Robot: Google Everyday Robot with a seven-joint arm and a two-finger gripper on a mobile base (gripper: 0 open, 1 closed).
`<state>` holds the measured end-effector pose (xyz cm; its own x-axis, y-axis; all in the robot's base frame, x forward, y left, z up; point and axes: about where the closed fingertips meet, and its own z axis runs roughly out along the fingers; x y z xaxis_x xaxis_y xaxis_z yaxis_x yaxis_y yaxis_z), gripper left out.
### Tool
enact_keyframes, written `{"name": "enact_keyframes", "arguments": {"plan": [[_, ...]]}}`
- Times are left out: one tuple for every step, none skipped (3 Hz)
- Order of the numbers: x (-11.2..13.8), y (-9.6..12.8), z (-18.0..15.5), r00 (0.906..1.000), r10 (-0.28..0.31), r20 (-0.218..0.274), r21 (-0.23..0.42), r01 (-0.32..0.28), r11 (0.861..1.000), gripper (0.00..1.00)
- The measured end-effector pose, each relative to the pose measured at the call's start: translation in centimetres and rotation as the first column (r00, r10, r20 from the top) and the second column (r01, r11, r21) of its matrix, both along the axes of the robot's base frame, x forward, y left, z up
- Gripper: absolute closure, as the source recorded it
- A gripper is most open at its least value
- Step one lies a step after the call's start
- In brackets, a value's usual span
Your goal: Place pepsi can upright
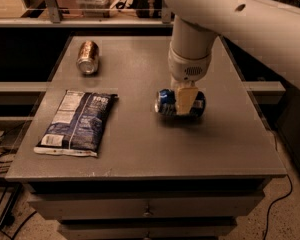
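Note:
The pepsi can [166, 102], dark blue with a silver end, lies on its side on the grey table [140, 149], right of centre, with its top pointing left. My gripper [186, 102] comes straight down from the white arm [190, 49] and sits right over the middle of the can, its cream-coloured tip covering the can's near side. The can rests on the table surface.
A bronze can [88, 57] lies on its side at the back left. A flat blue-and-white snack bag [77, 122] lies at the front left. The table's right edge is close to the pepsi can. Shelving with boxes stands behind the table.

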<state>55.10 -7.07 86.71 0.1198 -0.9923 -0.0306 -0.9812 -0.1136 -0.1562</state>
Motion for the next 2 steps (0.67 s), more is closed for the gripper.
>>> {"name": "enact_keyframes", "arguments": {"plan": [[0.3,-0.3,2.2,0.9996,-0.003,0.028,0.190,-0.003,0.982,1.00],[0.5,-1.0,4.9,0.9979,-0.004,0.065,0.385,-0.021,0.923,1.00]]}}
